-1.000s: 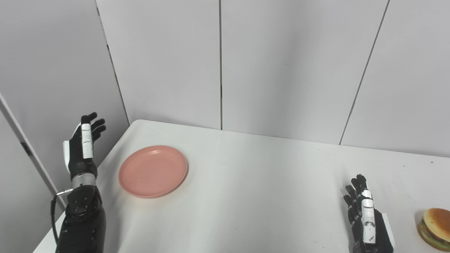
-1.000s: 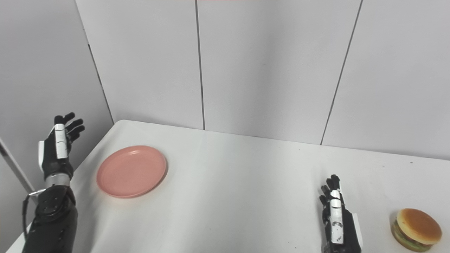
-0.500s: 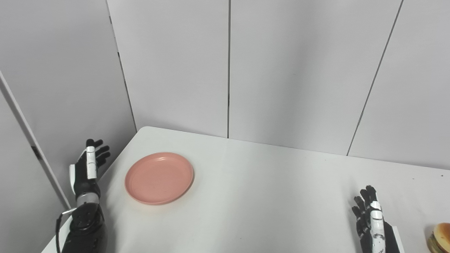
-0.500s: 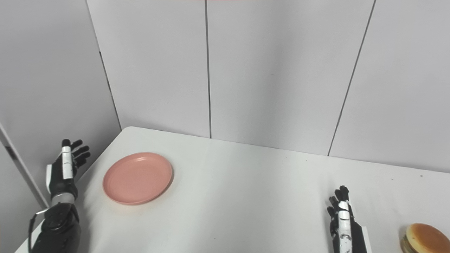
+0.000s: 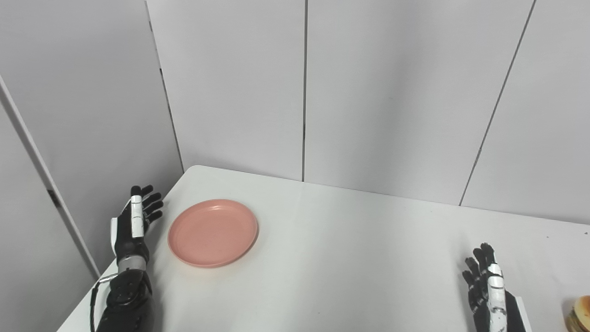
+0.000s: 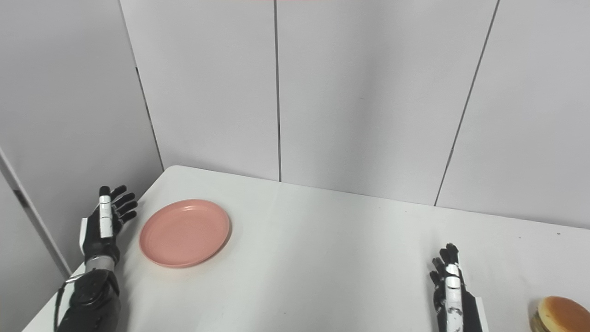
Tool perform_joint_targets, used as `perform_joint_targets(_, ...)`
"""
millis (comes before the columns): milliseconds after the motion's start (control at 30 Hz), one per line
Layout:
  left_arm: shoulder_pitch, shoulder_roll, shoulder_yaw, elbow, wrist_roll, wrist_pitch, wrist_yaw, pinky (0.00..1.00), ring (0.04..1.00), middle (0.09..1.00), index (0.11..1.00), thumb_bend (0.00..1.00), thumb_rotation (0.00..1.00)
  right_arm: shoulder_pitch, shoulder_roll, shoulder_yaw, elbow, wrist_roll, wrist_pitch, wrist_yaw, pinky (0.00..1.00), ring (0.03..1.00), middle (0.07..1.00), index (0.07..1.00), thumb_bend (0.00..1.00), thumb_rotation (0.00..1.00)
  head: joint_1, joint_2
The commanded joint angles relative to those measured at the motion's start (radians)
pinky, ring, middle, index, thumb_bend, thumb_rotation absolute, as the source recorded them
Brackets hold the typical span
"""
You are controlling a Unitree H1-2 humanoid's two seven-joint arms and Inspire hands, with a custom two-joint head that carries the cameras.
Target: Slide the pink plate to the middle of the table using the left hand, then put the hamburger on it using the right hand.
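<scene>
The pink plate (image 6: 185, 233) lies flat on the white counter (image 6: 322, 258), close to the counter's left edge and well short of its middle; nothing is on it. Just to the left of the plate, at the counter's edge, the left hand (image 6: 104, 226) stands raised with its fingers (image 6: 120, 203) spread and pointing away from the robot, holding nothing and not touching the plate. Far to the right of the plate, near the counter's front edge, the right hand (image 6: 449, 290) is upright with its fingers (image 5: 483, 263) extended and slightly apart, empty. The hamburger (image 6: 557, 316) sits on the counter to the right of that hand, apart from it and partly cut off by the picture's lower edge.
</scene>
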Motion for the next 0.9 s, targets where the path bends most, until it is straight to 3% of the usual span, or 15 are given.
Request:
perform_joint_targets(0,-0.014,-0.034,-0.034,-0.009,-0.003,0.004,-0.048,0.77,0.750,0.748,0.751,0.88,1.00,-0.019,0.000,0.001,-0.043,0.001,0.000,0.004,1.00,1.000,1.000,1.000,0.48,0.97,0.000,0.001)
perform_joint_targets(500,-0.010,-0.132,-0.120,-0.077,0.012,0.128,-0.044,0.90,0.787,0.764,0.767,0.88,1.00,-0.018,0.002,0.006,-0.061,-0.010,0.014,-0.002,1.00,1.000,1.000,1.000,0.47,1.00,-0.009,0.008)
perform_joint_targets(633,-0.007,-0.152,-0.134,-0.098,0.011,0.143,-0.038,0.84,0.791,0.763,0.762,0.87,1.00,-0.021,0.003,0.007,-0.048,-0.015,-0.011,0.002,1.00,1.000,1.000,1.000,0.47,0.99,-0.018,0.011)
perform_joint_targets(733,-0.006,-0.172,-0.139,-0.096,0.002,0.112,-0.061,0.76,0.776,0.761,0.754,0.87,1.00,-0.021,0.004,0.007,-0.052,-0.014,0.005,0.001,1.00,1.000,1.000,1.000,0.50,0.99,-0.039,0.020)
perform_joint_targets(867,0.003,-0.208,-0.150,-0.117,-0.018,0.094,-0.087,0.73,0.768,0.757,0.754,0.86,1.00,-0.023,0.005,0.008,-0.040,-0.025,-0.005,0.000,1.00,1.000,1.000,1.000,0.49,1.00,-0.080,0.032)
